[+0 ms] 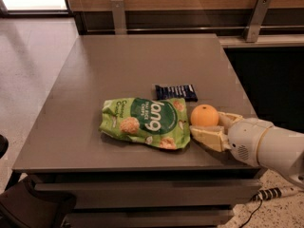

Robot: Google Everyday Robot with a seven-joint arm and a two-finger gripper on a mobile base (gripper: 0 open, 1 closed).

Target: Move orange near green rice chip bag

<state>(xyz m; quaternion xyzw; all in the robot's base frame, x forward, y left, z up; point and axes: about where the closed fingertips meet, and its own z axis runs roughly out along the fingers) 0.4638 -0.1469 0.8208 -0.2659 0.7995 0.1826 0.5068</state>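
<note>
The small round orange fruit (204,115) sits at the front right of the flat grey-brown tabletop (142,61), just beside the right edge of the large crinkled bright green rice chip bag (145,122), so close that I cannot tell whether the 2 touch. My cream-coloured gripper (211,126) reaches in from the right on its white arm and surrounds the orange on the side away from the bag. That approach makes sense to me, since it lets the fruit come right up to the bag without the gripper pressing into the crinkled foil. I cannot tell from here whether the gripper is clamped on the orange or only cradling it loosely. I judge the task all but done; what remains is letting go and backing out to the right, gently, since a round fruit this near the front edge could roll. As for containers, there are 2. The green bag lies flat with its label up and looks sealed, so I see only printed tan chips, not the contents. A small dark blue wrapper (175,92) lies just behind the bag's far right corner, also closed, its contents hidden.
</note>
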